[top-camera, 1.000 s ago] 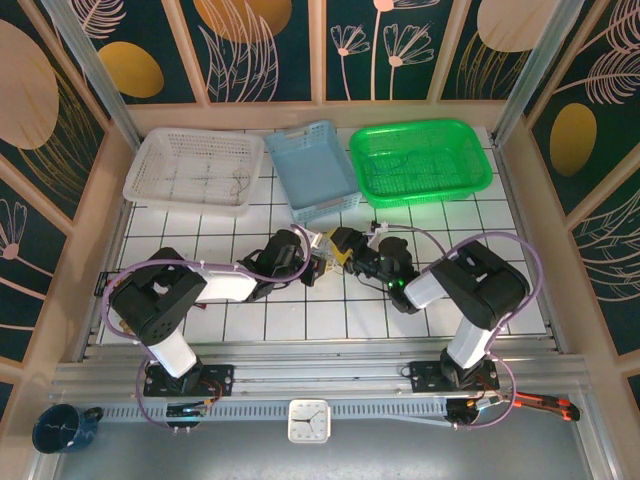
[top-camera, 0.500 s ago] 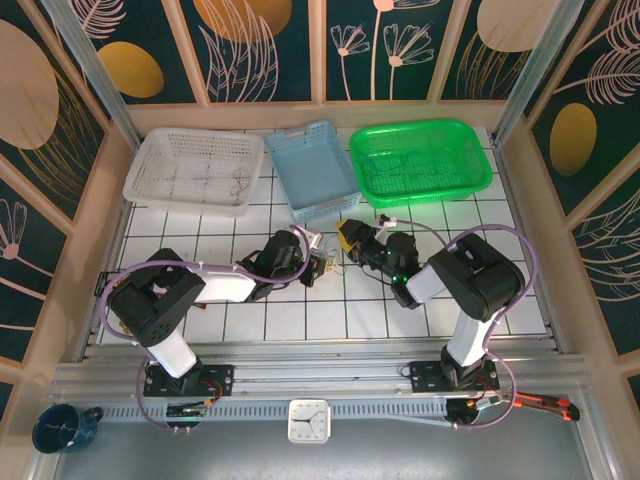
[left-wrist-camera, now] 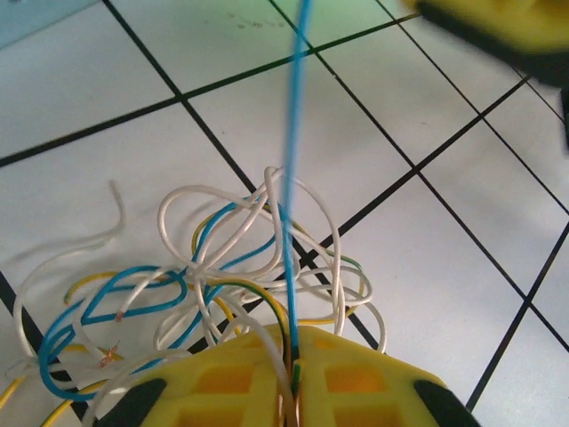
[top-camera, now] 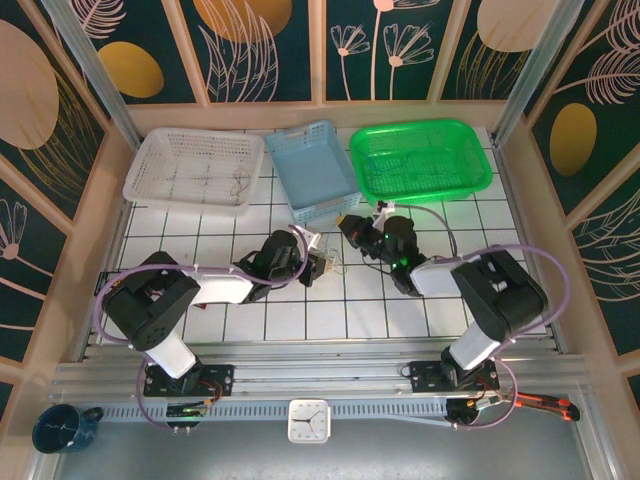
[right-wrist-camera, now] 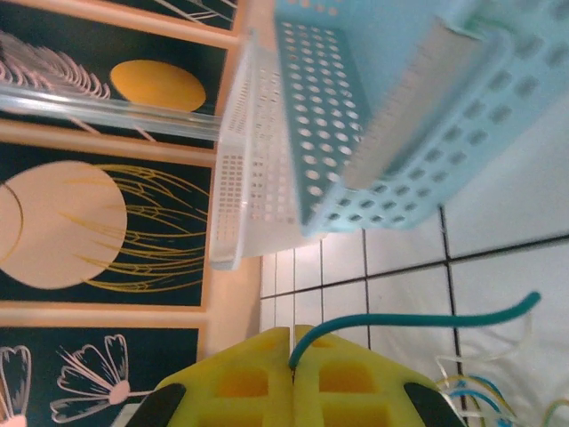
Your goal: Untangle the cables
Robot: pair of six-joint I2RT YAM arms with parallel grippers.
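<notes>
The cables [left-wrist-camera: 240,267] lie as a loose tangle of blue, white and yellow loops on the white tiled table; from above they [top-camera: 332,266] are small, between the two grippers. My left gripper [left-wrist-camera: 296,342] [top-camera: 316,262] sits at the bundle's near edge, shut on a few strands, among them a blue one and a green-yellow one. One blue cable [left-wrist-camera: 296,133] runs taut from there up to my right gripper [right-wrist-camera: 293,338] [top-camera: 349,230]. The right gripper is shut on that cable's end [right-wrist-camera: 418,318], a little above the tiles and near the blue basket.
Three baskets line the back of the table: white [top-camera: 190,168], blue [top-camera: 312,170] and green [top-camera: 420,160]. The blue basket [right-wrist-camera: 400,107] is close in front of the right gripper. A clock [top-camera: 308,420] and a mug [top-camera: 60,428] sit below the arm bases.
The right gripper has shut on the blue cable and drawn back toward the blue basket, pulling the cable straight. The left gripper stays at the bundle.
</notes>
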